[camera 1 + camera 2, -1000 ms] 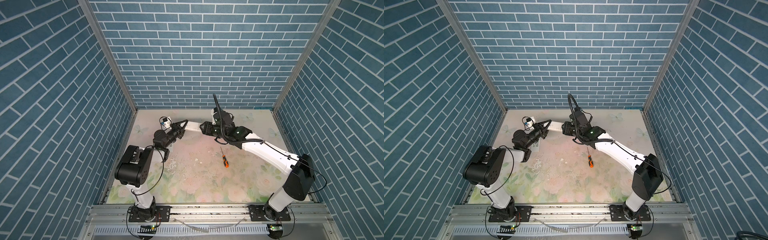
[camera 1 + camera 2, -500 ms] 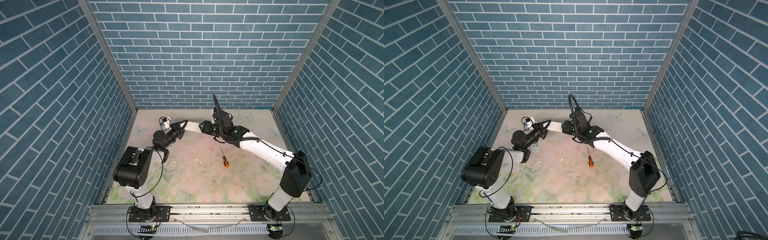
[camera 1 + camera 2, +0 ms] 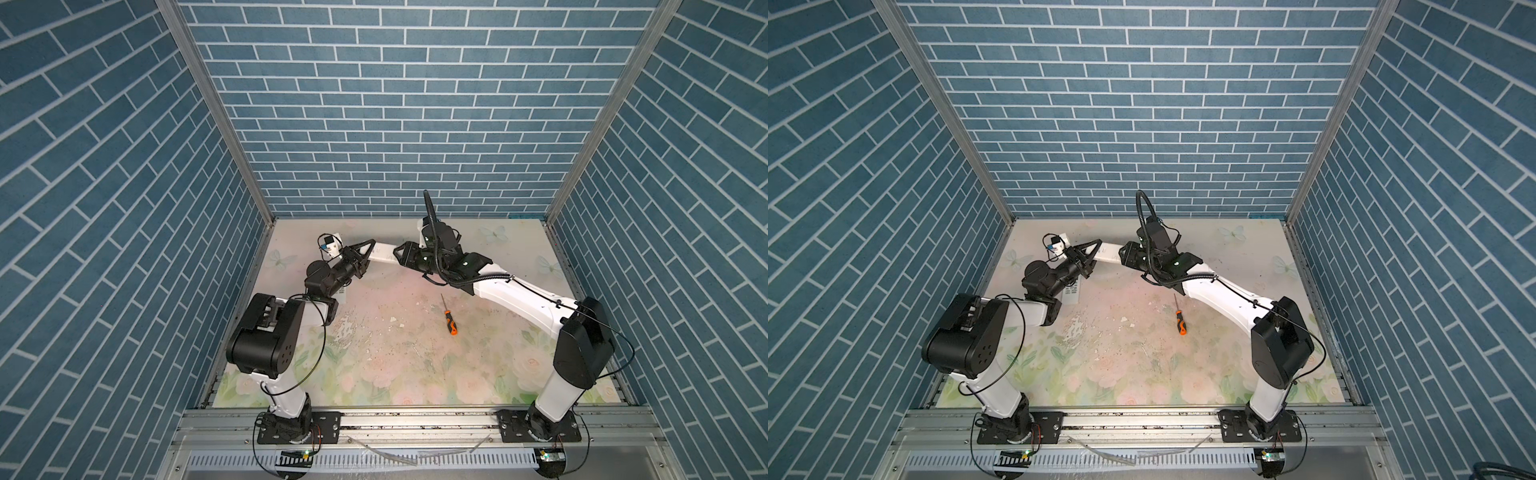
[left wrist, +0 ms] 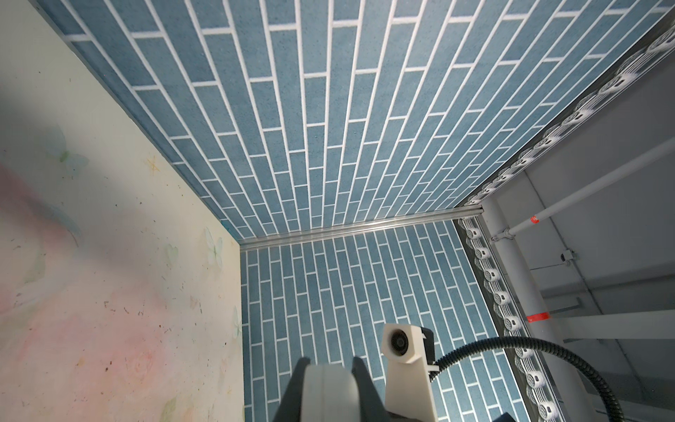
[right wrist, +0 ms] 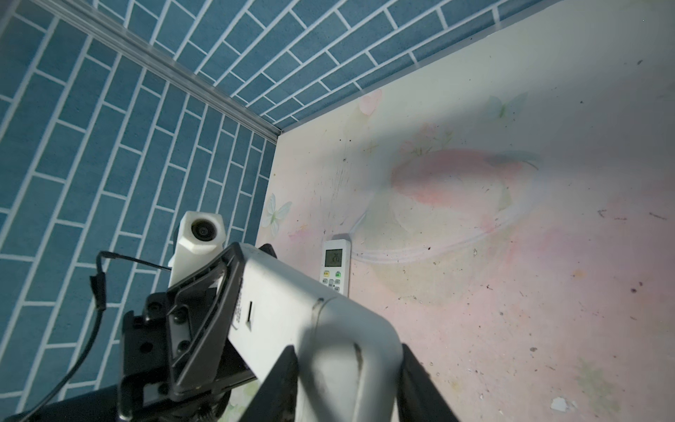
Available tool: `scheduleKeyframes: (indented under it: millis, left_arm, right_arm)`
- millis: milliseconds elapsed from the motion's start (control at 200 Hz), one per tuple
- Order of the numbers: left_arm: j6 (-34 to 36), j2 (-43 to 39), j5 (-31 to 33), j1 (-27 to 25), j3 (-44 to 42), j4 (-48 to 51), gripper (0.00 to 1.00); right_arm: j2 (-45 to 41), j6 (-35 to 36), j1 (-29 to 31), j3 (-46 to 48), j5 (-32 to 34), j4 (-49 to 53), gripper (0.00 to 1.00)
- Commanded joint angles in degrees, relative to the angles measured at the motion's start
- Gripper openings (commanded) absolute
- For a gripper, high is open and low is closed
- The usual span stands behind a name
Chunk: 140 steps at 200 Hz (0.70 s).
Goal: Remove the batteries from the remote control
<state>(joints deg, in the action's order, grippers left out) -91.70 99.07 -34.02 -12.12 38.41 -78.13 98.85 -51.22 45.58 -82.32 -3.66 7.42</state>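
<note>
- The remote (image 3: 384, 256) hangs near the worktop's (image 3: 415, 374) far edge; the screwdriver (image 3: 449, 322) lies mid-worktop, with bare room around it.
- The left claw (image 3: 368, 250) pinches the remote; the right claw (image 3: 402, 255) flanks it, grip unclear.
- The remote is unmoved since before.

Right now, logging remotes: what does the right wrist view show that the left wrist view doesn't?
Right wrist only: a second remote lying on the table, display lit, and the left wrist camera. Left wrist only: the right wrist camera. Both: the held remote in the left gripper, the floral table.
</note>
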Motion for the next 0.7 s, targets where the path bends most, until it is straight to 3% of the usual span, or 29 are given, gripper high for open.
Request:
scheduleKeyframes:
  millis: [0,365,695]
  left_arm:
    - [0.03,-1.78,-0.26,0.13,0.26,-2.55,0.00]
    - [-1.06,-2.04,-0.25,0.11,0.53,-2.55,0.00]
    - [-2.07,-2.66,-0.43,0.09,0.99,-2.55,0.00]
  right_arm:
    - [-0.57,-1.77,-0.23,2.33,-0.38,-1.61,0.37]
    - [-1.00,-1.86,-0.24,3.77,-0.47,-2.15,0.29]
    - [-2.34,-1.60,-0.30,4.79,-0.32,-2.48,0.34]
